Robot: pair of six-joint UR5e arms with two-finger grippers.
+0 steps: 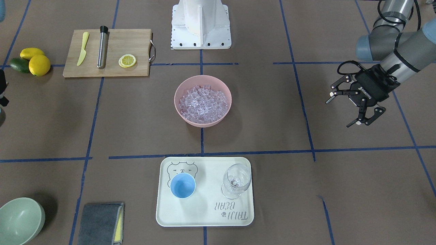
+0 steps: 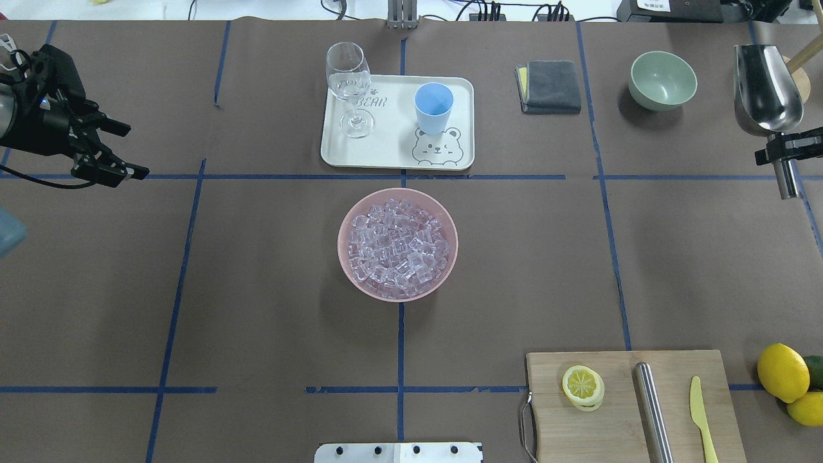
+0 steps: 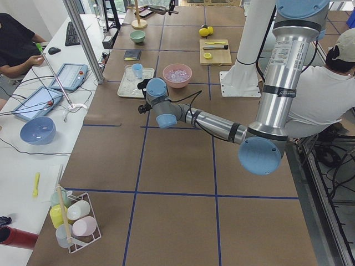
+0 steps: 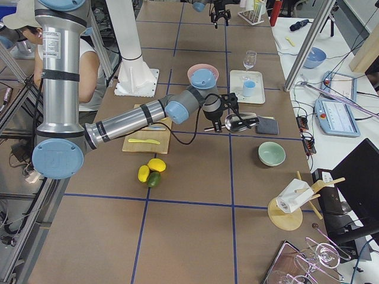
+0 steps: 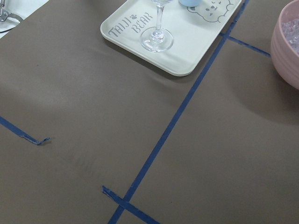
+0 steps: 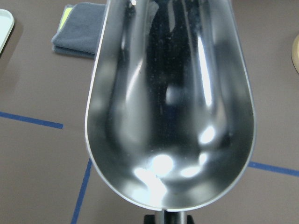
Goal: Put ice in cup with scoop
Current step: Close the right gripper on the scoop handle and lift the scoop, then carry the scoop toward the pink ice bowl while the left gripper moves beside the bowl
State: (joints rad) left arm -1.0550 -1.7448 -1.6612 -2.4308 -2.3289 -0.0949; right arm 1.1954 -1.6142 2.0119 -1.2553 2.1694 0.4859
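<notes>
- I am holding the scoop [image 2: 768,90] in my right gripper [image 2: 781,149], closed around its thin rod handle, out at the bench's right edge, well apart from everything I need.
- My left gripper [image 1: 338,113] is hanging spread wide over the opposite side, gripping nothing.
- The rod is looking smooth and slim, so I am expecting it could twist in my grip when I am pushing into the ice [image 2: 397,251] and tip the trough.
- The pink bowl [image 2: 341,238] is sitting loose at the centre, heaped nearly to its rim; a hard push could be sliding it or flicking cubes onto the bench.
- The cup [image 2: 434,106] is standing upright on the tray [image 2: 392,151], near the wine glass [image 2: 348,77]. It is looking light and narrow against my broad trough, so cubes could be missing its mouth, or I could be nudging it over.
- The trough is showing empty, polished and mirror-bright, reflections streaking its rounded inside.
</notes>
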